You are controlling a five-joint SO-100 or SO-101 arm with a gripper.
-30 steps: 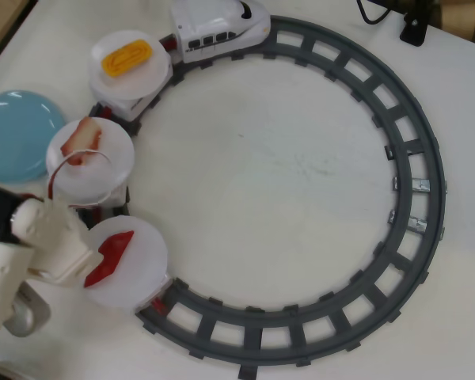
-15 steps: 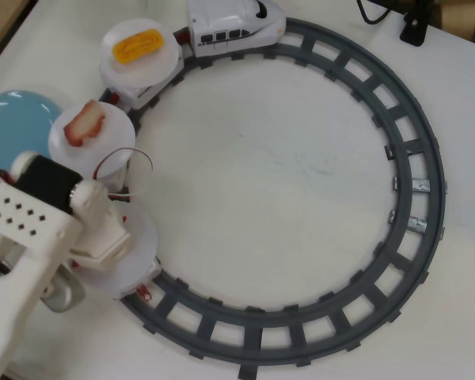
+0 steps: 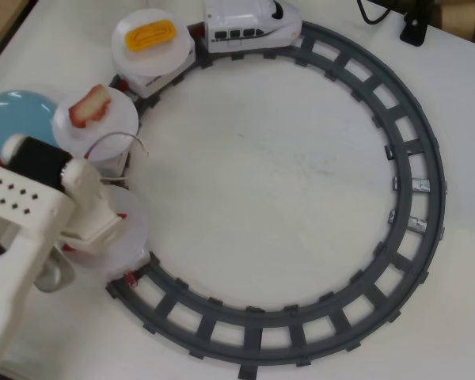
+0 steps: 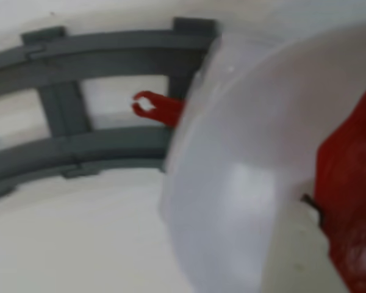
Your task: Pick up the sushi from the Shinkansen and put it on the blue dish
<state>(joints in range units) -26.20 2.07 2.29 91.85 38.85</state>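
The white Shinkansen (image 3: 253,22) rides the top of the grey track and pulls cars topped by white plates. The last plate (image 3: 134,237) lies under my gripper (image 3: 103,229), which hangs over its left half and covers the sushi in the overhead view. In the wrist view the plate (image 4: 244,183) fills the right half of the frame and the glossy red sushi (image 4: 348,207) shows at the right edge. One finger shows there, and the fingers' opening is hidden from above. The blue dish (image 3: 16,119) lies at the far left, partly behind my arm.
A yellow ridged piece (image 3: 150,36) and a red-and-white striped piece (image 3: 91,107) sit on the two plates ahead. The grey circular track (image 3: 416,158) rings the table. A red coupling hook (image 4: 155,107) sticks out behind the last car. A black stand (image 3: 416,28) is at the top right.
The train and its plates have rolled clockwise along the track. My gripper moved from the left edge of the last plate to further over it, and now covers the sushi from above.
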